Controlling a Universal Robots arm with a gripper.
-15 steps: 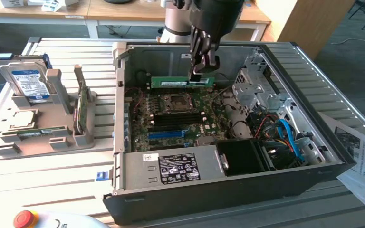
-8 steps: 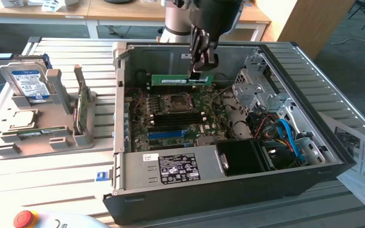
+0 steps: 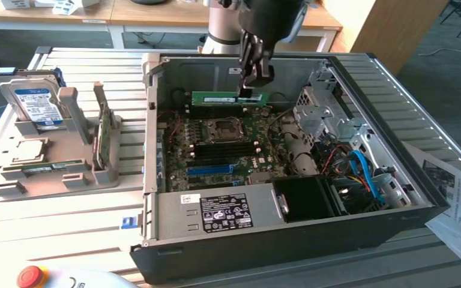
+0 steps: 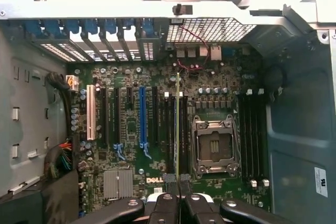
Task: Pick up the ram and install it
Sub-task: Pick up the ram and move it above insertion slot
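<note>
Our tool (image 3: 252,89) clamps the ram (image 3: 214,97) above the motherboard (image 3: 214,147); we'd want it level, parallel to the slots (image 4: 252,135).

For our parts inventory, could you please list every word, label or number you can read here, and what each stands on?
"DELL": white print on the motherboard.
Label on the power supply: too small to read.
Blue-white label on the hard drive: too small to read.
Pale label on the ram: blurred.
White sticker on the case wall: unreadable.
Printed sheets beside the case: unreadable.
</note>
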